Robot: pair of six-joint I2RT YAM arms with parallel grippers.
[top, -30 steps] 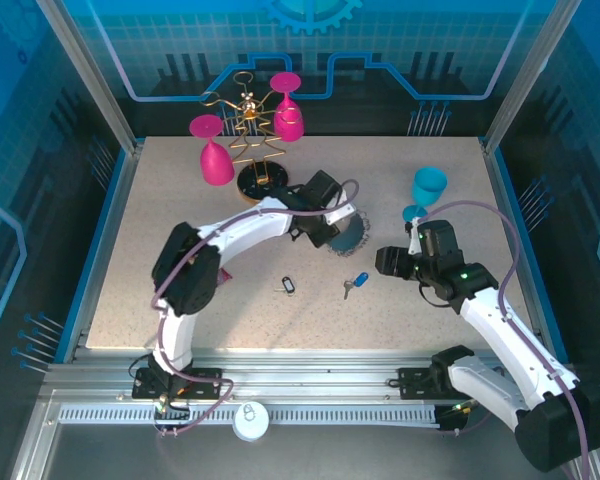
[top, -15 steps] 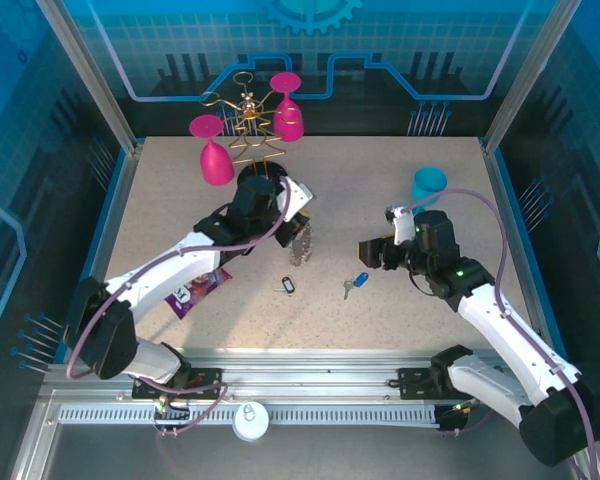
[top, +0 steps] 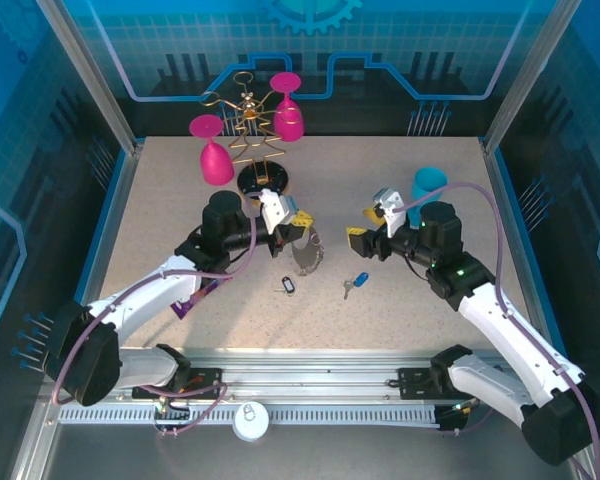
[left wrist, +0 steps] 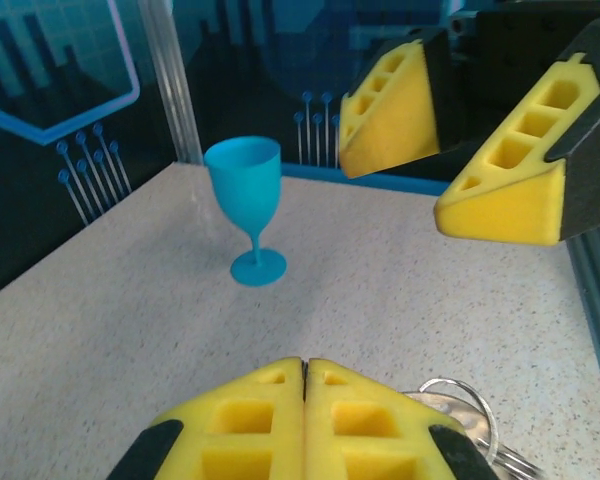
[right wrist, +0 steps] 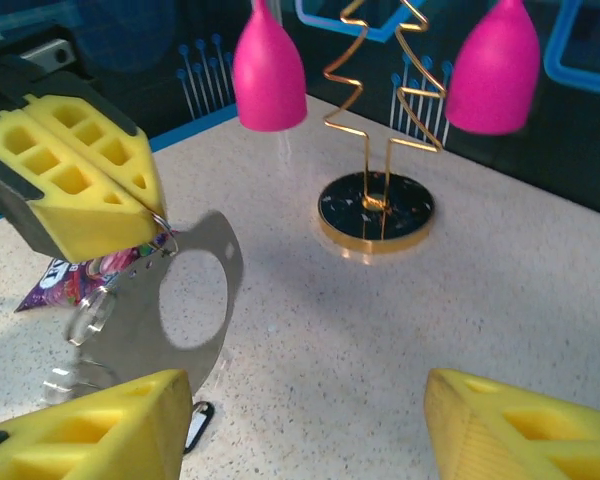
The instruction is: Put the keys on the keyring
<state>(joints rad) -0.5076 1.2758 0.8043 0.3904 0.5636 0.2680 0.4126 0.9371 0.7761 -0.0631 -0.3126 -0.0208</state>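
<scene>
Pads of the left gripper are pressed flat together on the keyring. They pinch a thin wire loop at its top, so the grey metal hangs free below the fingertips, above the middle of the table. From the right wrist camera the hanging piece looks flat, with a round hole through it. The right gripper faces it from just beside, with its jaws spread wide and nothing between them. Both keys lie on the table nearer the near edge. The blue-headed key is below the right gripper and the dark-rimmed key is below the keyring, the two well apart. A gold wire rack with two pink glasses stands at the far edge. A blue goblet stands upright toward the far right corner, and a purple packet lies under the left arm.
</scene>
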